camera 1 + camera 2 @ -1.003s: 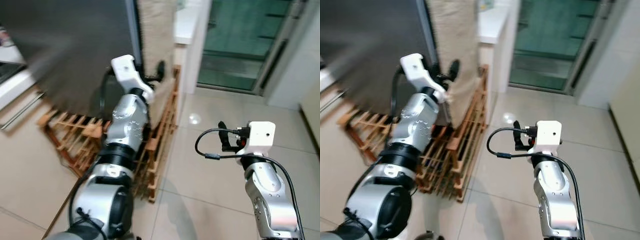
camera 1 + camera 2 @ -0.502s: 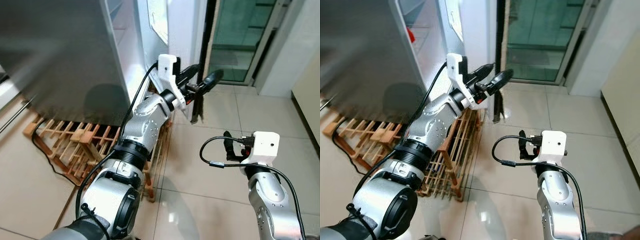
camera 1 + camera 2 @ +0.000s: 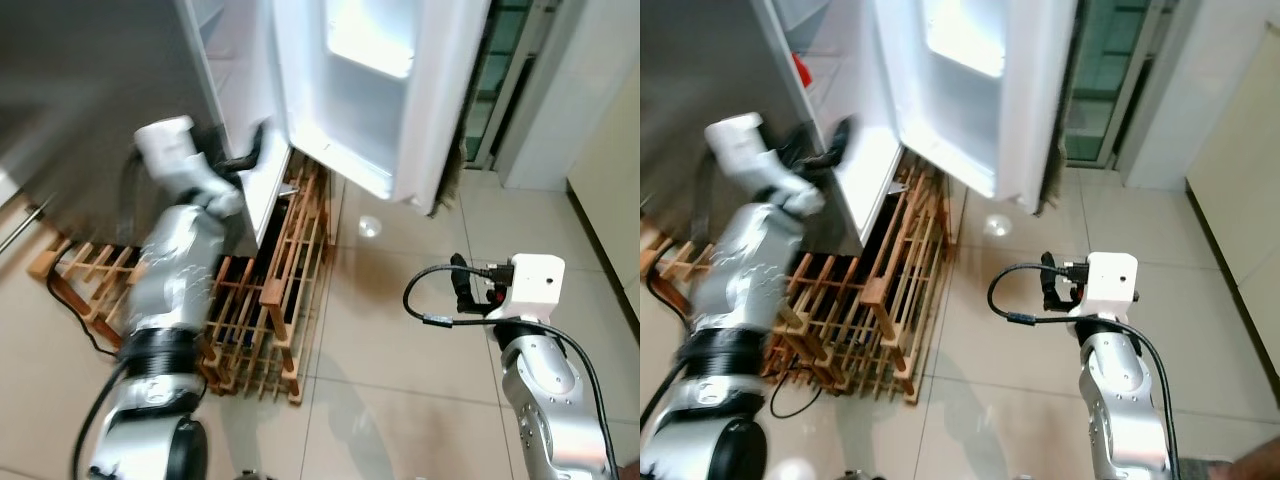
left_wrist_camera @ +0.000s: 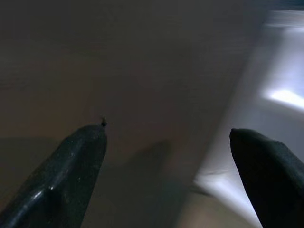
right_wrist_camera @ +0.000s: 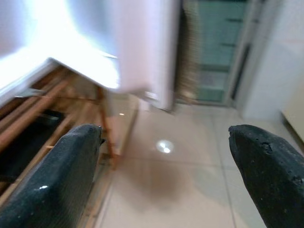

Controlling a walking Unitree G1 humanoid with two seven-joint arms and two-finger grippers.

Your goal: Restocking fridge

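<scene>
The fridge stands at the left on a wooden pallet, with its white door swung wide open to the right. Inside, a shelf holds something red. My left gripper is raised at the lower front edge of the fridge body, just left of the door opening. In the left wrist view its fingers stand apart with nothing between them, facing a dark panel. My right gripper is held low over the tiled floor, right of the pallet, and is open and empty.
A glass sliding door lies behind the fridge door. A white wall closes the right side. A black cable runs under the pallet at the left. Beige floor tiles spread between the pallet and my right arm.
The fridge door has swung from nearly shut to wide open on the right. My left gripper let go of it and drew back left to the fridge body. The camera shifted too.
</scene>
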